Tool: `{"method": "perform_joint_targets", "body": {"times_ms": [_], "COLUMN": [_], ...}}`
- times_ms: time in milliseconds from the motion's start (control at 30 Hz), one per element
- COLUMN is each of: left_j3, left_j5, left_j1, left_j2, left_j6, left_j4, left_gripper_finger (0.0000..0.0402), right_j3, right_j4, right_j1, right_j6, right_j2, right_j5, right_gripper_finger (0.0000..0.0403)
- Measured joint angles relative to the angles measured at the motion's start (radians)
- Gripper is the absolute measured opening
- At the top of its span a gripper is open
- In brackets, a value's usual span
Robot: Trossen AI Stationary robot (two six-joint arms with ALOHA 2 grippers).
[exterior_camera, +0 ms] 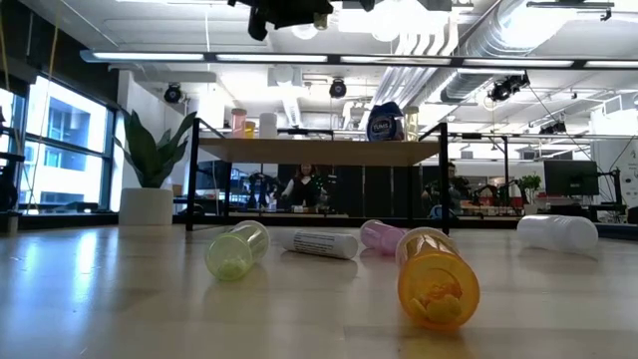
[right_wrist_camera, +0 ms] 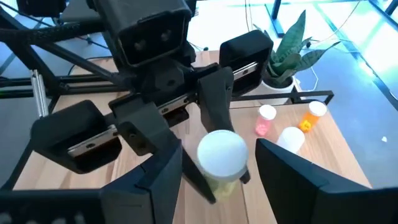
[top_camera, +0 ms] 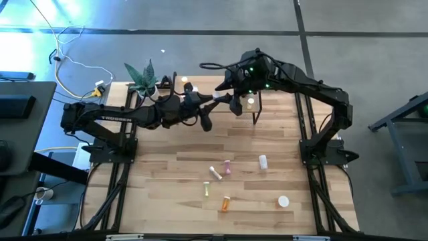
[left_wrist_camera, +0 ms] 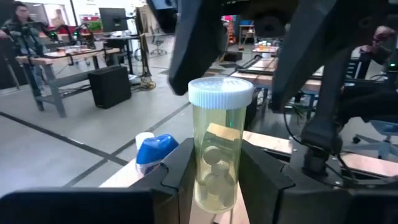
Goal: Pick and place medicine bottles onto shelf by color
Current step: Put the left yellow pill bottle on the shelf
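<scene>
A yellow-green medicine bottle [left_wrist_camera: 215, 155] with a white cap [right_wrist_camera: 222, 152] stands upright in my left gripper [left_wrist_camera: 214, 171], which is shut on it above the shelf [exterior_camera: 319, 151] near the table's far edge. My right gripper [right_wrist_camera: 221, 177] is open and points down from above, one finger on each side of the cap and apart from it. Both grippers meet in the high view, left gripper [top_camera: 223, 100] and right gripper [top_camera: 242, 102]. On the shelf stand a blue bottle [left_wrist_camera: 155, 152], a pink bottle [right_wrist_camera: 266, 120], an orange bottle [right_wrist_camera: 313, 116] and a white bottle [right_wrist_camera: 291, 138]. My left gripper pinches the yellow-green bottle's lower body [left_wrist_camera: 214, 186] between its two fingers, which lie level and come from the table's left side. The bottle is upright with its cap on top, lifted clear above the shelf.
Several bottles lie on their sides on the near half of the table: yellow-green [exterior_camera: 237, 249], white [exterior_camera: 324, 243], pink [exterior_camera: 384, 235], orange [exterior_camera: 437, 277] and a bigger white one [exterior_camera: 558, 231]. A potted plant [top_camera: 142, 77] stands at the far left corner, beside the shelf.
</scene>
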Motion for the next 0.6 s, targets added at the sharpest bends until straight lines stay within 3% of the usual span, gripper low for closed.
{"method": "perform_joint_targets", "body": {"times_ms": [400,600], "left_j3": [0.000,0.000], "left_j5": [0.000,-0.007], "left_j1": [0.011,0.011], "left_j2": [0.004,0.004], "left_j6": [0.050,0.057], "left_j4": [0.038,0.034], "left_gripper_finger": [0.0095,0.0095], "right_j3": [0.001,0.001], "right_j4": [0.041,0.031], "right_j1": [-0.010,-0.010], "right_j6": [0.000,0.000], "right_j2": [0.023,0.024], "right_j5": [-0.001,-0.002], "right_gripper_finger": [0.0193,0.0152]}}
